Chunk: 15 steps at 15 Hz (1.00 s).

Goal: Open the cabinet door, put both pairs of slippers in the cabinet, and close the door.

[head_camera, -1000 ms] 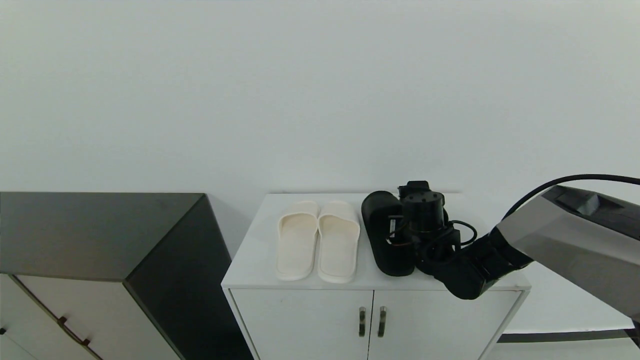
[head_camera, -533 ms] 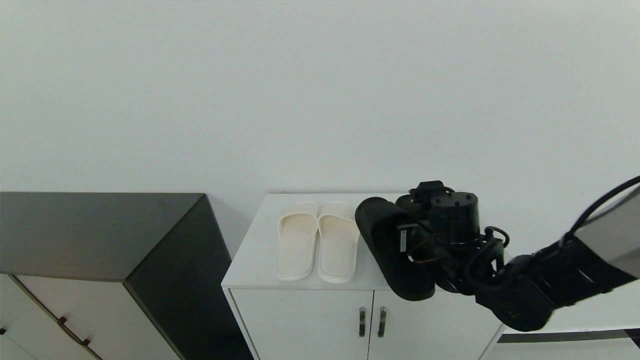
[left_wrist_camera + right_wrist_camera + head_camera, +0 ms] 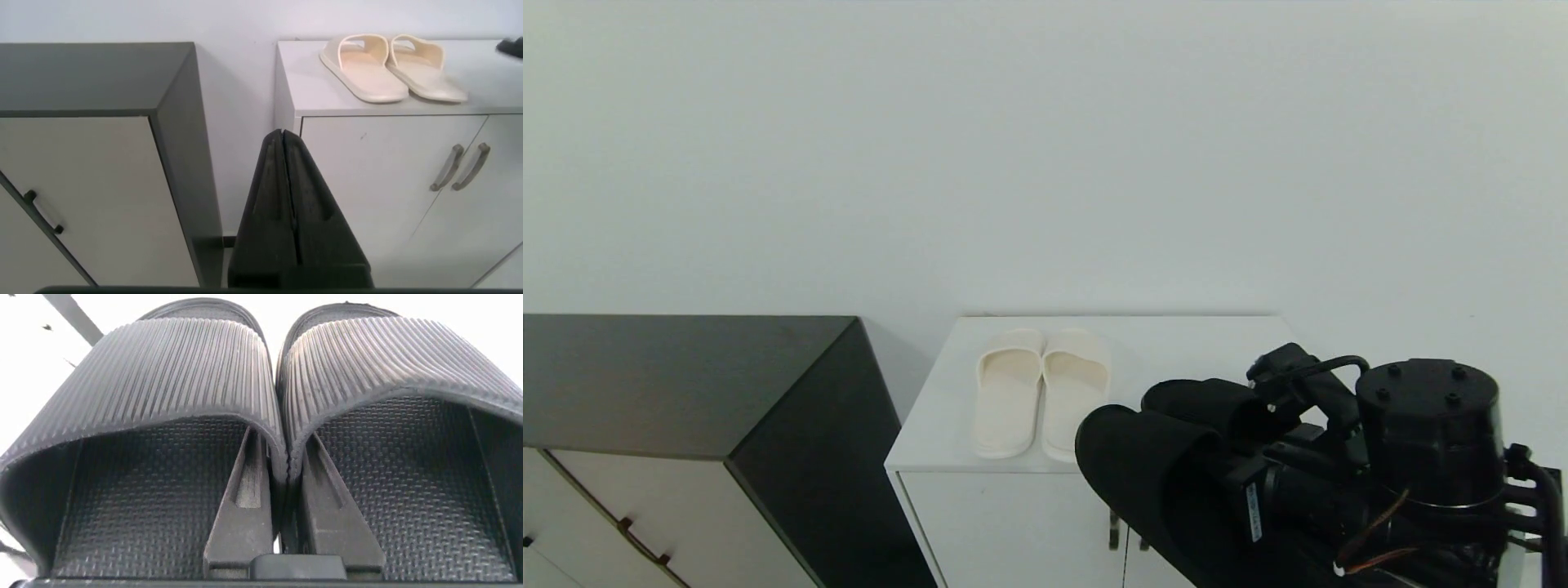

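A pair of black slippers [image 3: 1168, 474] is held in the air at the lower right of the head view, off the top of the white cabinet [image 3: 1013, 523] and in front of its right door. In the right wrist view, the right gripper [image 3: 282, 457] is seen with one finger inside each slipper. The two adjoining strap walls are pinched between its fingers.

A pair of white slippers [image 3: 1041, 392] is set side by side on the left half of the cabinet top, heels close to the front edge. Both cabinet doors are shut, and the two handles [image 3: 466, 167] are seen side by side at the centre seam in the left wrist view.

The step in hand is judged to be the drawing of the black pair back, away from the cabinet, though the door is not yet opened. The next move is judged to call for a handle to be taken and a door swung out. The left gripper [image 3: 283, 139] is free for that. Its fingers are pressed together on nothing, low in front of the cabinet's left door.

Room is limited. The handles are partly covered by the held slippers in the head view, so the swing of the door could be blocked. A dark cabinet [image 3: 686, 384] stands just beside the white one on the left of the frame, so little space is left there.
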Tool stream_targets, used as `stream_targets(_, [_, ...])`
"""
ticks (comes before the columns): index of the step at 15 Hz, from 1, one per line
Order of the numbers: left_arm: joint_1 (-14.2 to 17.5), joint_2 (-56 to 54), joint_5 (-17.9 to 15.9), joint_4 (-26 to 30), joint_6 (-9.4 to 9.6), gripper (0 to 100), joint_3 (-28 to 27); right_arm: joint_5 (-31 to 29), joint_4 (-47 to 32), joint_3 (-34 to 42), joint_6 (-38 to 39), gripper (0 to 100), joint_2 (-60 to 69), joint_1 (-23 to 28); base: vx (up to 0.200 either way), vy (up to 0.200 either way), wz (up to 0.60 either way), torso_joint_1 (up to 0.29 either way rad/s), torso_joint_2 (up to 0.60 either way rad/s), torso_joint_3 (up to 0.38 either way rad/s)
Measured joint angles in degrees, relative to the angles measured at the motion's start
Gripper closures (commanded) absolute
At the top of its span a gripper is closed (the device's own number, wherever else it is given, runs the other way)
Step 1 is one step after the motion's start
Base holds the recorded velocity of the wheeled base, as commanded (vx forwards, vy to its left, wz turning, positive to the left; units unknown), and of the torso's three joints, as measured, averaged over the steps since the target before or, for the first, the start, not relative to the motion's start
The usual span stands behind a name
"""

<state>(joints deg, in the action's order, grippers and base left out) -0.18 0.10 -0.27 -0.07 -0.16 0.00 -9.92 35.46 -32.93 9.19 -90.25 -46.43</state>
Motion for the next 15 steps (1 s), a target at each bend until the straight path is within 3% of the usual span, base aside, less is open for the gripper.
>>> stream_targets(9, [0.00, 0.00, 0.02, 0.00, 0.00, 100, 0.00, 3.17, 0.50, 2.30, -0.33, 100, 2.90, -0.56, -0.200, 0.000, 0.00, 0.000, 0.00, 0.002])
stream_targets(15, [0.00, 0.00, 0.20, 0.02, 0.18, 100, 0.00, 4.12, 0.90, 3.85, -1.43, 100, 3.01, -0.48, 0.000, 0.000, 0.00, 0.000, 0.00, 0.000])
